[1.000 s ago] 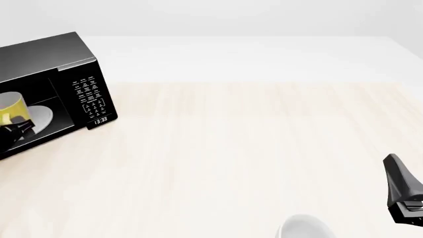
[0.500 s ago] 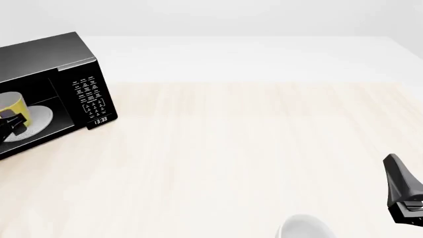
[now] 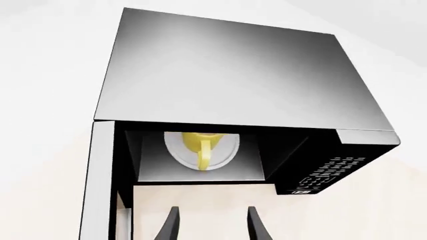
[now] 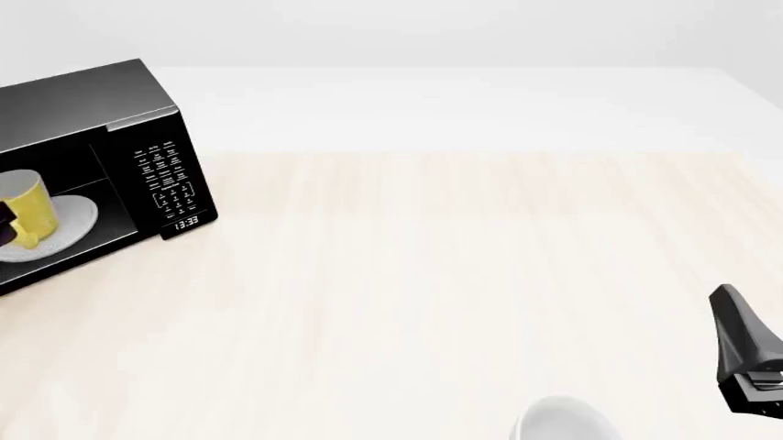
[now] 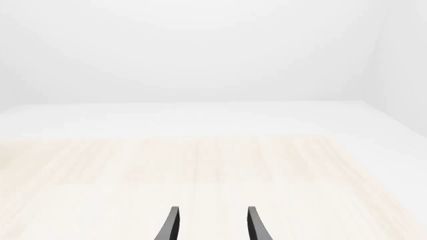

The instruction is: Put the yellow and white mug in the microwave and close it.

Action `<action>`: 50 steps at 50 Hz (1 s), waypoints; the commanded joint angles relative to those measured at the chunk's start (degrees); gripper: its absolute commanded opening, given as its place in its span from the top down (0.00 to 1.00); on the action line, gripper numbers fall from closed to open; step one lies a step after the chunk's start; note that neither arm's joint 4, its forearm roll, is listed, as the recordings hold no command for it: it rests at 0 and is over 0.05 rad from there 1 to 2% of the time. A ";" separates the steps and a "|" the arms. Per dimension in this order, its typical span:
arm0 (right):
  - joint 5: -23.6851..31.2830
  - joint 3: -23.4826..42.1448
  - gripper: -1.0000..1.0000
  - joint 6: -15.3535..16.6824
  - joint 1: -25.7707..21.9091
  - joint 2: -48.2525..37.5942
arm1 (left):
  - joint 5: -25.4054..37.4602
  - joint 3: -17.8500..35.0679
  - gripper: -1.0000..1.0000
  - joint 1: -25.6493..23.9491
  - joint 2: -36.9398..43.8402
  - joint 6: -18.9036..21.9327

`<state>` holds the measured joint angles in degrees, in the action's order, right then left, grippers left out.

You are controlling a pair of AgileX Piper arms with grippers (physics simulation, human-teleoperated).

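The yellow and white mug (image 4: 27, 207) stands upright on the white round plate (image 4: 76, 216) inside the black microwave (image 4: 110, 101) at the far left. In the left wrist view the mug (image 3: 202, 144) shows its handle toward the camera, inside the microwave (image 3: 233, 75). The microwave's door (image 3: 100, 185) is swung open. My left gripper (image 3: 212, 227) is open and holds nothing, in front of the cavity and apart from the mug. In the front view only a dark fingertip (image 4: 5, 227) shows at the left edge. My right gripper (image 5: 212, 226) is open and empty at the front right (image 4: 744, 359).
A plain white-grey rounded vessel (image 4: 563, 422) sits at the table's front edge, left of the right gripper. The microwave's button panel and clock (image 4: 171, 183) face the table's middle. Light wood tabletop (image 4: 465, 275) stretches between the two arms.
My left gripper has drawn back out of the microwave toward the left edge of the front view. The mug stays standing on the plate. The right arm has not moved.
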<state>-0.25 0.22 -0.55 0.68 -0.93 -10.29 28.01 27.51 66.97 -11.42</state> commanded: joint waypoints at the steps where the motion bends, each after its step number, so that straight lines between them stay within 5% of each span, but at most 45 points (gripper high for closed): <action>1: -0.01 0.00 0.00 0.00 0.00 -0.02 | 6.69 -0.13 0.00 0.23 -8.49 1.23; 34: 0.00 0.00 0.00 0.01 0.00 0.01 | 29.59 12.37 0.00 2.26 -24.36 3.21; 50: 0.00 0.00 0.00 0.00 0.00 -0.01 | 36.49 19.67 0.00 12.47 -25.38 0.81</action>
<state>-0.25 0.22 -0.55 0.68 -0.93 22.05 43.34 34.83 42.05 -9.31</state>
